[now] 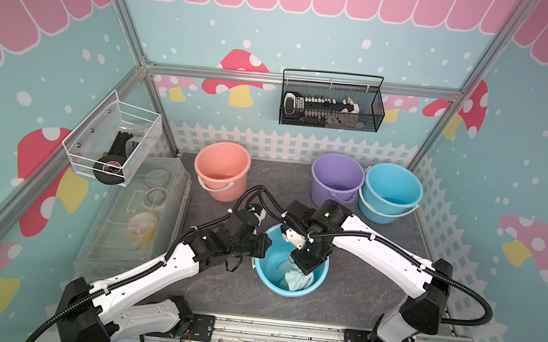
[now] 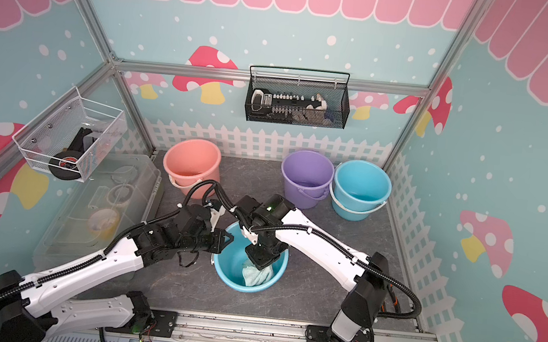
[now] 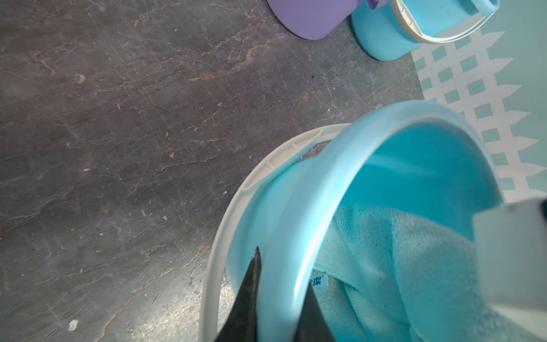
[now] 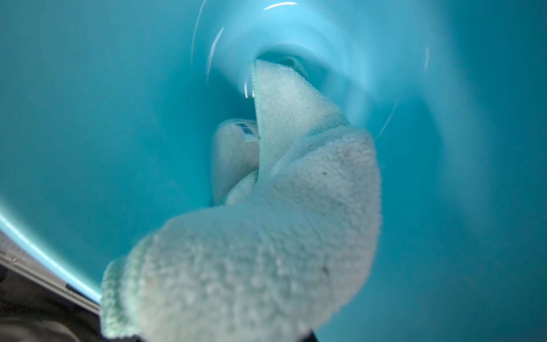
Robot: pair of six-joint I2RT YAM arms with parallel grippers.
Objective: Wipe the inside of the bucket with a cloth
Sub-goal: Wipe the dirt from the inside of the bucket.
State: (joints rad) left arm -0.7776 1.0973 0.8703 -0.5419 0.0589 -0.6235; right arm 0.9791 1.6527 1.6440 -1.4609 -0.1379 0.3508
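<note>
A light blue bucket (image 1: 273,265) (image 2: 229,264) stands at the front middle of the dark table in both top views. My left gripper (image 1: 263,247) (image 3: 281,302) is shut on its left rim (image 3: 325,177), one dark finger (image 3: 248,296) outside the wall and one inside. My right gripper (image 1: 303,274) (image 2: 260,267) reaches down into the bucket, shut on the pale aqua-green cloth (image 1: 297,280) (image 2: 254,275). The bunched cloth (image 4: 266,251) takes up the lower middle of the right wrist view and hides the jaws, with its free end trailing along the bucket's inner wall (image 4: 88,118). The cloth (image 3: 399,266) also lies inside the bucket in the left wrist view.
A pink bucket (image 1: 222,170), a purple bucket (image 1: 335,180) and another blue bucket (image 1: 390,192) stand along the back fence. A clear plastic box (image 1: 139,213) sits at the left edge. A white wire basket (image 1: 112,141) and a black mesh basket (image 1: 331,105) hang on the walls.
</note>
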